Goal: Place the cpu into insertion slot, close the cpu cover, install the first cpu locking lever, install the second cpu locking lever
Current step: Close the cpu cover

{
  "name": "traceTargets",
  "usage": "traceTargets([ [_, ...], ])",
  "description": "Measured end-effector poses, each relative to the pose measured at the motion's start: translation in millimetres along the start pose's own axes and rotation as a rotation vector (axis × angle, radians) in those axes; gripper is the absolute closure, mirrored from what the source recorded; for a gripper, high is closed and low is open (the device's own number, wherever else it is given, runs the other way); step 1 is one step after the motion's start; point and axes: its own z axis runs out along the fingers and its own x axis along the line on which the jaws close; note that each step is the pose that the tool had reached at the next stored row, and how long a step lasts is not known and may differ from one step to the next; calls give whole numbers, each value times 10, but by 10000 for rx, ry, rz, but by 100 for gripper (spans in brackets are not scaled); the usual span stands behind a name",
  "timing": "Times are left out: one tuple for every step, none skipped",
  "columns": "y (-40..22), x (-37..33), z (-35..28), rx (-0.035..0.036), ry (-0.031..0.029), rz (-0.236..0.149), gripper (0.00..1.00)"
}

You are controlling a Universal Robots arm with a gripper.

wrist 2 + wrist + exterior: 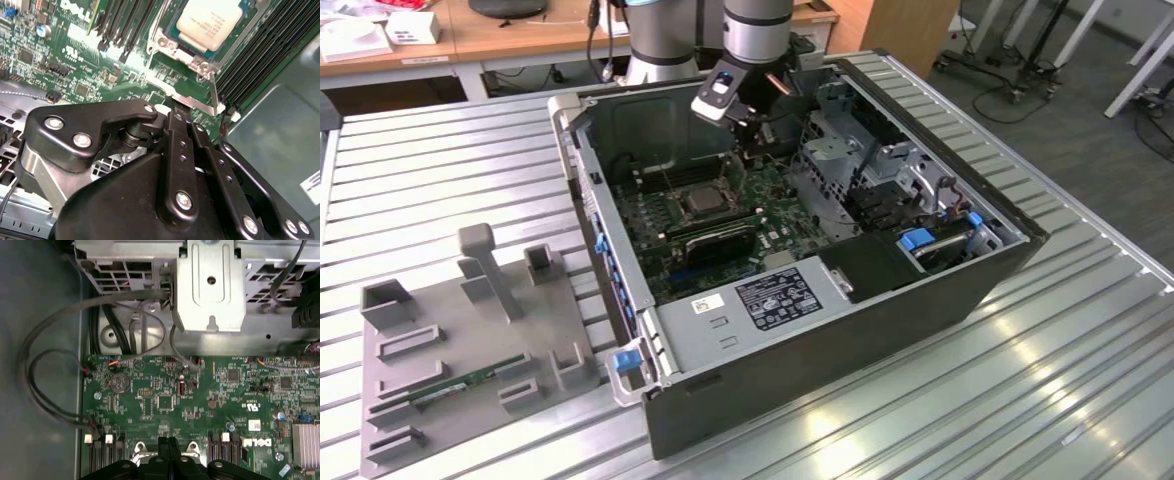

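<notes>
The cpu (210,20), a silver-tan square chip, lies in the insertion slot (707,200) on the green board inside the open case. The cpu cover (200,64), a silver frame, lies down around the chip. A thin silver locking lever (215,92) runs from the frame's corner toward my fingers. My gripper (176,106) is shut, its black tips right at the silver tab at the frame's edge, with nothing visibly between them. In the first wrist view the gripper (169,442) shows its fingers pressed together over the socket's edge. In the exterior view the gripper (750,150) reaches into the case just behind the slot.
A grey perforated drive cage (210,285) stands across the board from the socket, with black cables (50,380) looping along the case wall. Black memory slots (260,65) flank the socket. A grey fixture plate (467,340) lies on the table at the exterior view's left.
</notes>
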Motion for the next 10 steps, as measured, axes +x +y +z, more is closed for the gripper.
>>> traceTargets([
  [-18,1,-1,0,0,2,89],
  [-35,2,-2,-1,0,1,89],
  [-53,2,-3,-1,0,1,89],
  [-71,3,-4,-2,-1,0,89],
  [-88,4,-5,-2,-1,0,89],
  [-106,5,-5,-2,-1,1,89],
  [-124,6,-6,-3,0,1,89],
  [-142,6,-7,-3,0,1,89],
  [-159,7,-8,-3,0,0,89],
  [-177,8,-9,-3,0,0,89],
])
